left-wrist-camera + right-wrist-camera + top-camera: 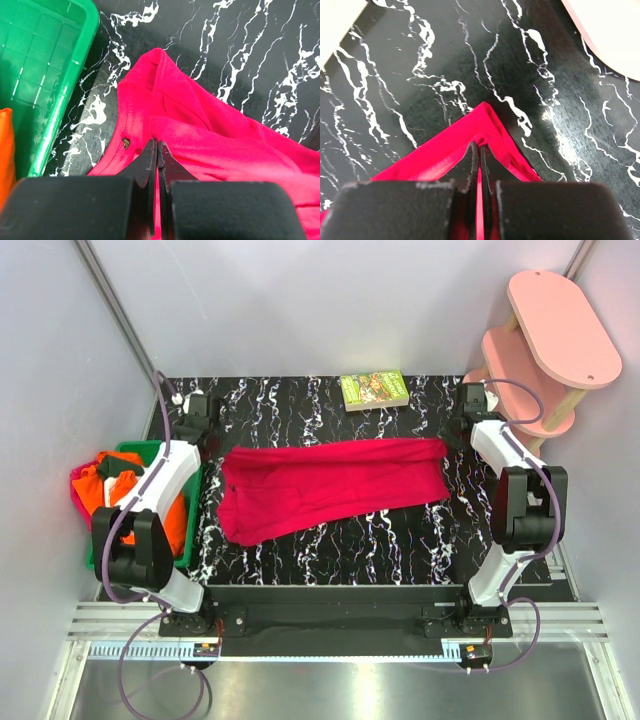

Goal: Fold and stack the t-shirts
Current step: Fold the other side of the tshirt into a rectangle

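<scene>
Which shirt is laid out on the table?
The crimson-red t-shirt, stretched across the black marbled table; the orange shirt sits bunched in the green bin.

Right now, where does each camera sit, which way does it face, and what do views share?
Top external: above and behind, looking down on the table; left arm and right arm show.
Left wrist: looks down past the left gripper, shut on the red t-shirt beside the green bin.
Right wrist: looks down past the right gripper, shut on the shirt's corner.
Shared: all three show the red t-shirt.
</scene>
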Available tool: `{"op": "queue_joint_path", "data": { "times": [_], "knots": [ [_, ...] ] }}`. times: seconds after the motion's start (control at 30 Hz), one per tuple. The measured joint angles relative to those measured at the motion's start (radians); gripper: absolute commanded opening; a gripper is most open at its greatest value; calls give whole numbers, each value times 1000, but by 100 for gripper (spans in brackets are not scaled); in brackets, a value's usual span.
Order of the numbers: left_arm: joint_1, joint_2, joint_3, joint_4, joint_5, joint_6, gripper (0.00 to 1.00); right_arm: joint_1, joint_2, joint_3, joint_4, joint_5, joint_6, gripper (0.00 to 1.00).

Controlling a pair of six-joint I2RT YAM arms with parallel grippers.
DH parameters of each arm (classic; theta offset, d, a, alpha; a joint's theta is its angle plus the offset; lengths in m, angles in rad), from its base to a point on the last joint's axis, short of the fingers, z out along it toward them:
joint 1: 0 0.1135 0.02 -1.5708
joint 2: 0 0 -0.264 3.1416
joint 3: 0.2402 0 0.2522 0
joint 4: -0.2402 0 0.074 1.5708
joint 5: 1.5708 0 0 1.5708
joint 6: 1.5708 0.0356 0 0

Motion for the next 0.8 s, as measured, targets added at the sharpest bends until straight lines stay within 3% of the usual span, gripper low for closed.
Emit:
{"op": "queue_joint_path", "data": {
  "times": [0.8],
  "knots": [
    [-20, -97, -205, 40, 12, -23, 0, 0, -38, -145, 18, 51, 40, 0]
  ]
}}
